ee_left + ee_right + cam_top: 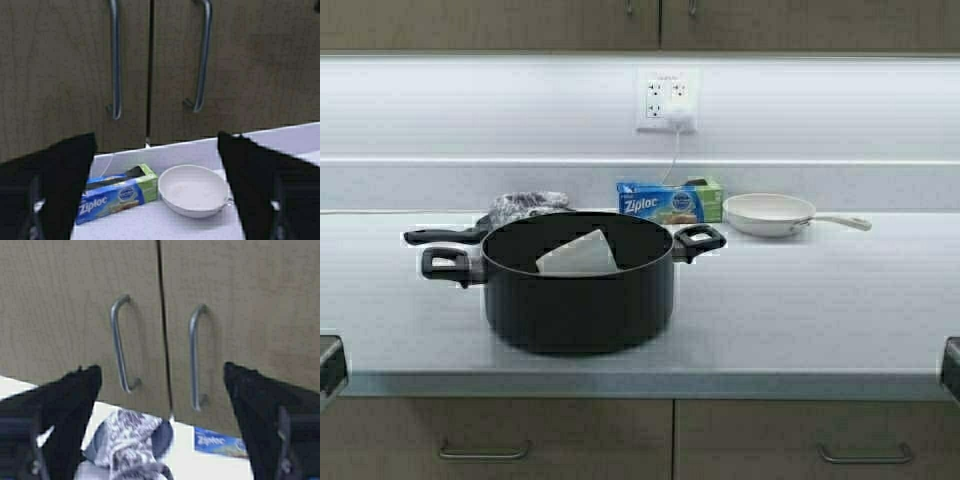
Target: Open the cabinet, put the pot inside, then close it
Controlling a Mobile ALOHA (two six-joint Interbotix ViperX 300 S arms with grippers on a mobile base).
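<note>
Nearest the front edge of the desk (800, 320): the pot (578, 285), deep, round, matte black, two loop handles, a pale sheet inside, bare grey surface open on both sides. Behind it, toward the back edge: a long-handled black pan (445, 236) under patterned cloth (525, 205), a Ziploc box (669, 201), a shallow white pan (770, 213). Above, the cabinet (225, 300), tan wood-grain, both doors closed, slim metal bar handles side by side. Left tool (155, 200) spread wide, raised facing the doors; right tool (160, 435) likewise spread, holding nothing.
</note>
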